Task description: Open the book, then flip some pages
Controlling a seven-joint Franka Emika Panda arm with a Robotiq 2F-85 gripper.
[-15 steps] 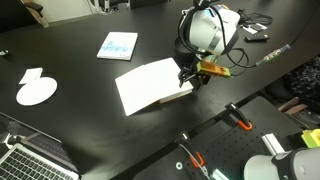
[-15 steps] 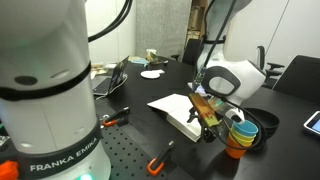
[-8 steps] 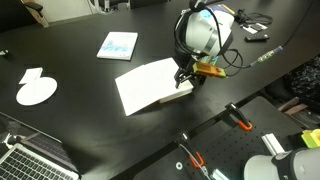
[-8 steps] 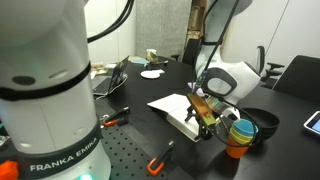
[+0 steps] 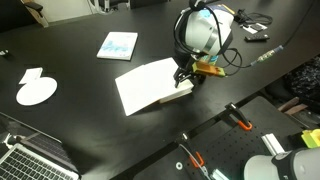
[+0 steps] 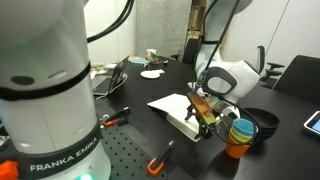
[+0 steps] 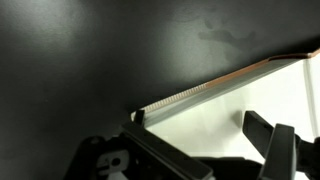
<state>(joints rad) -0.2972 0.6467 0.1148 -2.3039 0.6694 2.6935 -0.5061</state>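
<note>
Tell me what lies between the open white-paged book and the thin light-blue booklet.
Only bare black tabletop separates the book from the booklet, seen in an exterior view.

Cropped at the wrist view's right edge: the book (image 7: 225, 82) and its pages (image 7: 215, 112). Cut off by the bottom edge, below the book: the gripper (image 7: 197, 128). Too small to tell in both exterior views: its contact with the book. Unreadable in an exterior view: print on the booklet (image 5: 118, 45) beyond the book.
</note>
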